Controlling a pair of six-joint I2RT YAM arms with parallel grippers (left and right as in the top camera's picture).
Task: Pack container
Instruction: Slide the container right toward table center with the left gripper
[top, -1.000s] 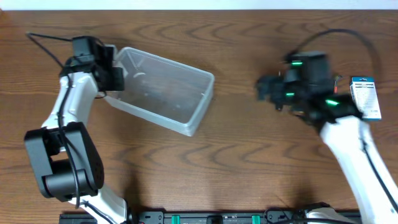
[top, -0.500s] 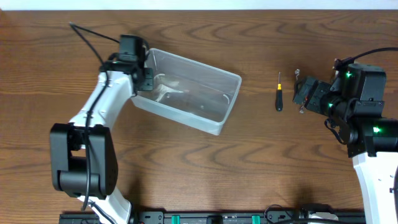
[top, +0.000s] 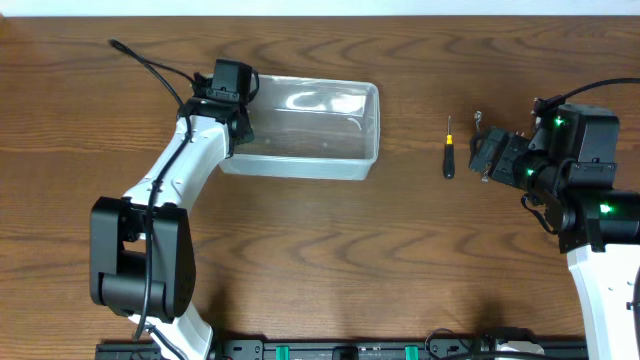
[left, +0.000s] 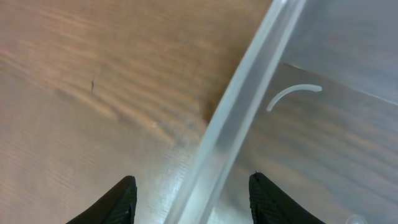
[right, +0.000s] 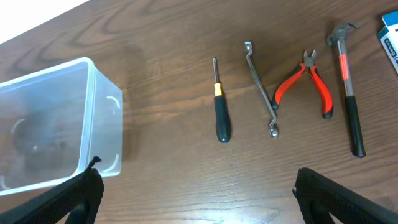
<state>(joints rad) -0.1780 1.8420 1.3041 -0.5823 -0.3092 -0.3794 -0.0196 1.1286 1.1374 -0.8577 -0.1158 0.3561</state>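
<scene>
Overhead: the wooden table (top: 330, 270) has a dark brown, wavy grain. The container (top: 310, 130), a clear plastic rectangular tub with rounded corners and a thick rim, sits left of centre. Half a second ago it lay slanted. Now its long sides run parallel to the table's far edge, and it has shifted slightly towards that edge. The left arm reaches up from the near edge and bends at the elbow. The left gripper (top: 240, 105) sits at the tub's left short wall. The right gripper (top: 490, 155) points left, just right of a slim screwdriver (top: 449, 152). The right arm's pose matches the frame half a second back.

Left wrist: the tub's translucent wall (left: 249, 93) runs diagonally between the two dark fingertips (left: 121, 199). The jaws stand apart, one tip outside and one inside, with a gap visible on each side.

Right wrist: the claw (right: 199, 193) is spread wide and holds nothing. Beyond it lie, well apart from the tub (right: 50, 124), a screwdriver (right: 221, 118) with a black handle and yellow collar, a thin bent metal spanner (right: 261, 90), red-handled pliers (right: 308, 84), a black-gripped hammer (right: 348, 93) and the corner of a white-and-blue box (right: 390, 37).
</scene>
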